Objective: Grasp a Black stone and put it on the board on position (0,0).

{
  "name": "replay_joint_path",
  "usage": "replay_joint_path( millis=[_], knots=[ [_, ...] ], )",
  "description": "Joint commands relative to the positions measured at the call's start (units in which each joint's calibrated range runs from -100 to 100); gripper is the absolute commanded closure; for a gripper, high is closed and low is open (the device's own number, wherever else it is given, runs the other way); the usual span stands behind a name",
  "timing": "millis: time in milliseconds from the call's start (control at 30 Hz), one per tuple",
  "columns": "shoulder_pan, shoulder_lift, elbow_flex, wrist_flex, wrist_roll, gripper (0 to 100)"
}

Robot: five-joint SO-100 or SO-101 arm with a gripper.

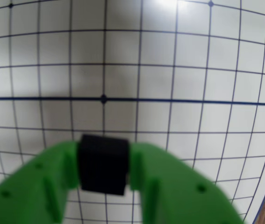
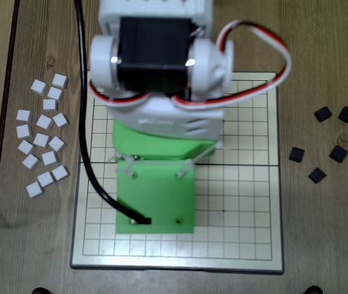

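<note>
Green gripper up close in the wrist view, clamped on the black stone from both sides. Held above the board, just below the thick midline. Square block, no long axis, edges roughly lined up with the grid.

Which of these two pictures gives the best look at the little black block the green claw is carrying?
The wrist view: the black stone sits clamped between the green gripper fingers, above the board. In the overhead view the arm hides that stone completely; only loose black blocks on the table to the right of the board show there.
</note>
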Motion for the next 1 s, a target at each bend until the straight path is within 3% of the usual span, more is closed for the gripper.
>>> replay_joint_path(
  millis=[0, 967],
  knots=[
    [0.64, -4.07, 2.54, -3.48, 0.20, 94],
    [-2.18, -3.73, 10.47, -9.84, -0.78, 94]
  ],
)
